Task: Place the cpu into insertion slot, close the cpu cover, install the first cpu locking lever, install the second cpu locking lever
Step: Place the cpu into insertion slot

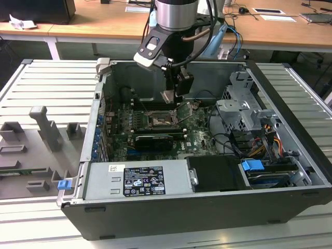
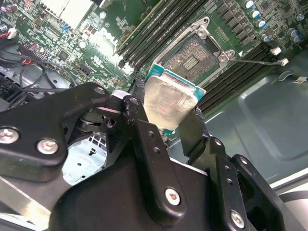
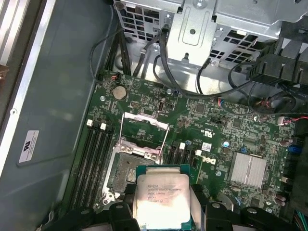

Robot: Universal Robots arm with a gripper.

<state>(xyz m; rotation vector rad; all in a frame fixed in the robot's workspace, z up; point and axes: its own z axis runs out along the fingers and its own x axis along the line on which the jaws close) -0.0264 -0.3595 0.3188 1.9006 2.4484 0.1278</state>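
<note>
End effector (image 2: pixel 167 108) clamped on cpu (image 3: pixel 162 199) - chip hangs above insertion slot (image 3: pixel 124 172), not yet seated. Slot empty, contacts bare. Cpu cover (image 3: pixel 144 132) swung open beside slot. First step underway, other three undone. All inside open computer case (image 1: pixel 207 212) on table (image 1: pixel 52 88).

Covering a corner of the slot (image 3: pixel 124 169) with the cpu (image 3: pixel 162 197) in the first wrist view, cropping that cpu at the picture's edge, tucking its gripped sides behind the fingers (image 2: pixel 196 130) in the second wrist view, leaving slot detail too small to tell in the exterior view.
</note>
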